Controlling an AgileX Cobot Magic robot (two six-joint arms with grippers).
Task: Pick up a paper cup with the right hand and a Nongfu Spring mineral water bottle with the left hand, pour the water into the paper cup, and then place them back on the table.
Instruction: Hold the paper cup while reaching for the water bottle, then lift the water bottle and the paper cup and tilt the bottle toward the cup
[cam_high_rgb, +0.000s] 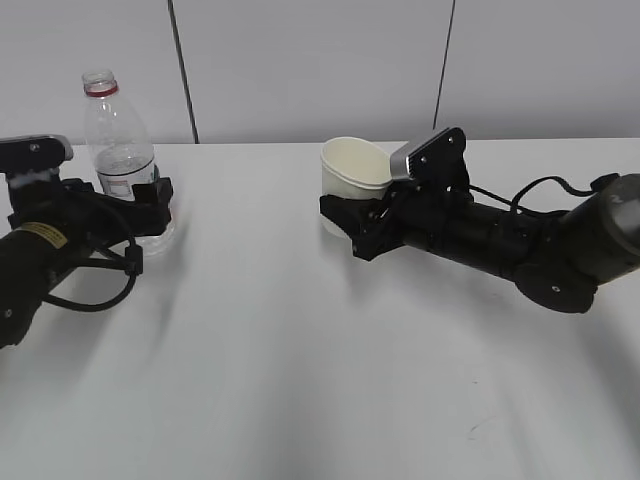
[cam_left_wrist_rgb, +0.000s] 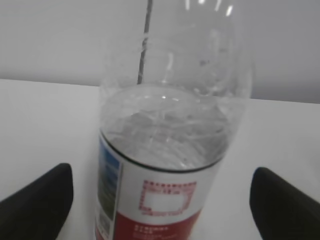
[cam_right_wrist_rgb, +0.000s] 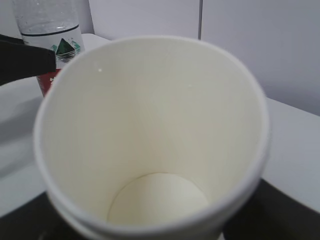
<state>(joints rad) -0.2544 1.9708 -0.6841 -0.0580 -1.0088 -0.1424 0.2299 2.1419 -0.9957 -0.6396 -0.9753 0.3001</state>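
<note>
Empty cream-white tapered paper cup (cam_right_wrist_rgb: 150, 145) seated tilted in right hand (cam_high_rgb: 352, 222), grip unconfirmed. Tall clear uncapped plastic water bottle (cam_left_wrist_rgb: 170, 150) upright between left hand's (cam_high_rgb: 150, 200) parted fingers (cam_left_wrist_rgb: 37, 202), not yet clasped.

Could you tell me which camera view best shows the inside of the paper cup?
The right wrist view: it looks straight into the paper cup, showing it empty. The exterior view shows its outer wall, rim and only part of its inside; the left wrist view misses it.

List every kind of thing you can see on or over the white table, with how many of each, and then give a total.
Paper cup: 1
Nongfu Spring mineral water bottle: 1
Robot arms, the left hand and the right hand: 2
Total: 4
</note>
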